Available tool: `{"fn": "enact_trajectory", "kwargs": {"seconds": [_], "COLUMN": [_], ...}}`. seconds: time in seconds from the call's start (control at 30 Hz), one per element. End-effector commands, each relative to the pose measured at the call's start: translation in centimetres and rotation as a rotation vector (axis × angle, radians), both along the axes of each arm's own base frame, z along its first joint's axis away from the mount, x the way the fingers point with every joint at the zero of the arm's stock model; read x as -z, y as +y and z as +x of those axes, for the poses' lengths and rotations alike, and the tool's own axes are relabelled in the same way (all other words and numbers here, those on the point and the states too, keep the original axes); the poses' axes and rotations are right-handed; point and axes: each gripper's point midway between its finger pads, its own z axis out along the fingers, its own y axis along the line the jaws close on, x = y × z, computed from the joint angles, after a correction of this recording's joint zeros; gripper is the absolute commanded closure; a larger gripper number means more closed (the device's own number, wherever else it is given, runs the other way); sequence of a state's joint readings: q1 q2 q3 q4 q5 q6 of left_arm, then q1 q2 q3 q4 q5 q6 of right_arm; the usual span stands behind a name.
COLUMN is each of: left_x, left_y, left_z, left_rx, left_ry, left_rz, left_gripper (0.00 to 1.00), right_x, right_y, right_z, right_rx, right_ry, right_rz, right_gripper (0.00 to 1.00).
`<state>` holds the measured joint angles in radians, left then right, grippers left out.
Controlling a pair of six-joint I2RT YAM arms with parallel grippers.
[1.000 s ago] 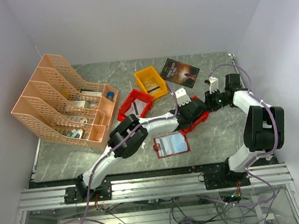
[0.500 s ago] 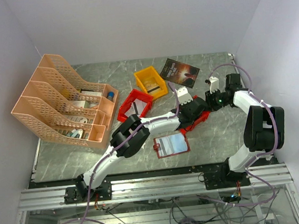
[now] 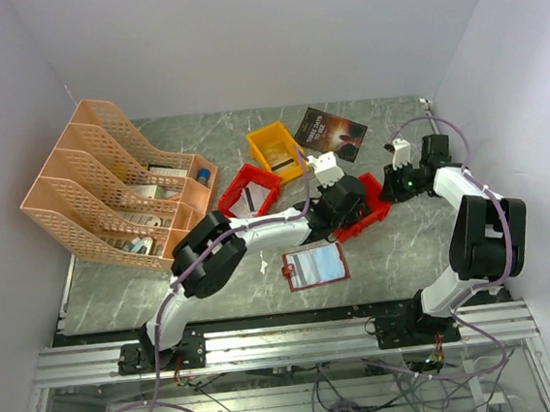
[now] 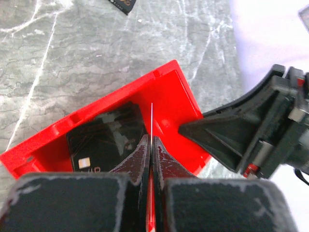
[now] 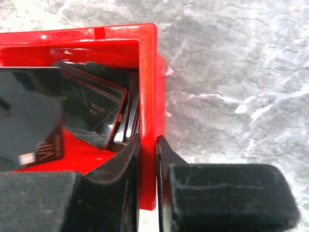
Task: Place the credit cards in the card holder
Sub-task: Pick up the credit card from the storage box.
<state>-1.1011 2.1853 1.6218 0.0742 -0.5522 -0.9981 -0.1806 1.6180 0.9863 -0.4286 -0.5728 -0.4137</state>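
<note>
My left gripper (image 4: 150,140) is shut on one thin credit card (image 4: 151,116), seen edge-on as a pale line rising between the fingers. It hangs over a red bin (image 4: 169,92) that holds a dark credit card (image 4: 106,135). My right gripper (image 5: 148,140) is shut on that red bin's side wall (image 5: 147,87), with several dark cards (image 5: 91,111) leaning inside. In the top view the left gripper (image 3: 345,207) sits at the bin's left side and the right gripper (image 3: 391,193) at its right. The card holder (image 3: 317,264) lies open on the table nearer the bases.
A second red bin (image 3: 247,191) and a yellow bin (image 3: 276,149) stand behind the left arm. A dark booklet (image 3: 331,132) lies at the back. An orange file rack (image 3: 118,192) fills the left side. The right wall is close to the right arm.
The left jaws have closed on a card. The left wrist has lifted, uncovering more of the red bin. The right gripper keeps its hold on the bin wall.
</note>
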Motion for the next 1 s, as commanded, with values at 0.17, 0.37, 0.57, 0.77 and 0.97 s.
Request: {"fn": "enact_trajectory", "kwargs": {"seconds": [0.17, 0.37, 0.57, 0.77, 0.97], "left_x": [-6.9, -9.2, -10.3, -10.7, -11.6], "left_y": [1.3, 3.1, 4.8, 7.6, 10.0], "left_z": [-1.4, -2.8, -5.0, -7.8, -10.5], "left_rx": [0.082, 0.137, 0.216, 0.29, 0.365], "left_ry": [-0.116, -0.157, -0.183, -0.201, -0.232], "left_rz": [-0.154, -0.224, -0.251, -0.263, -0.322], "left_gripper": [0.93, 0.93, 0.93, 0.93, 0.93], "right_x": [-3.4, -3.5, -2.2, -2.4, -6.7], "right_y": [-3.9, -7.2, -9.5, -10.6, -10.6], "right_z": [4.1, 6.3, 7.9, 8.4, 7.7], "right_rx": [0.111, 0.17, 0.196, 0.196, 0.171], "right_ry": [-0.138, -0.151, -0.136, -0.141, -0.253], "right_rz": [-0.05, -0.048, -0.06, -0.071, -0.114], "right_gripper": [1.0, 1.0, 1.0, 0.78, 0.49]}}
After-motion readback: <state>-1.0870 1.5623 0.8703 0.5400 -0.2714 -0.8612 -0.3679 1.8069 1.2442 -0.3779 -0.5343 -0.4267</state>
